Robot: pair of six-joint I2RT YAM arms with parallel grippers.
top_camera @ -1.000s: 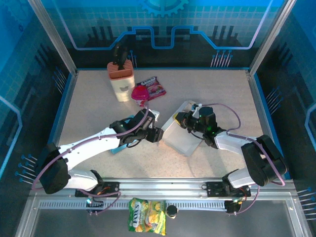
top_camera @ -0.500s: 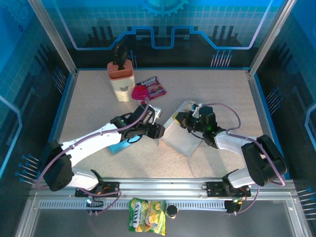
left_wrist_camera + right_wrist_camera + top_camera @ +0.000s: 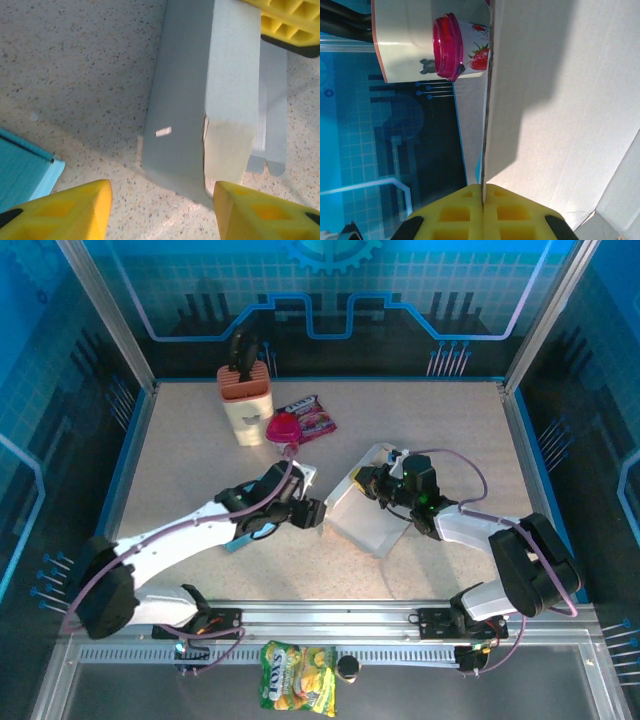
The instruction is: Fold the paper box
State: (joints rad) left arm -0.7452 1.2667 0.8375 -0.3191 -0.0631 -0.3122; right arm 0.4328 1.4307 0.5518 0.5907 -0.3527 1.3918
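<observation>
The paper box [image 3: 368,520] lies mid-table, a white, partly folded carton with one wall raised. My right gripper [image 3: 372,483] is at its far side. In the right wrist view that gripper [image 3: 483,200] is shut on the edge of an upright box wall [image 3: 560,125]. My left gripper [image 3: 318,512] sits at the box's left side. In the left wrist view its yellow fingers [image 3: 75,210] stand apart with bare table between them. The grey box side [image 3: 195,100] lies just beyond the fingertips, untouched.
A knife block [image 3: 245,400], a pink-lidded cup [image 3: 284,428] and a snack packet [image 3: 312,415] stand at the back left. A light blue flat item [image 3: 240,537] lies under my left arm. A yellow candy bag [image 3: 297,690] lies beyond the front rail.
My left gripper nudged toward the box's far-left corner, then came back to about where it was. The right gripper has kept its hold on the box wall.
</observation>
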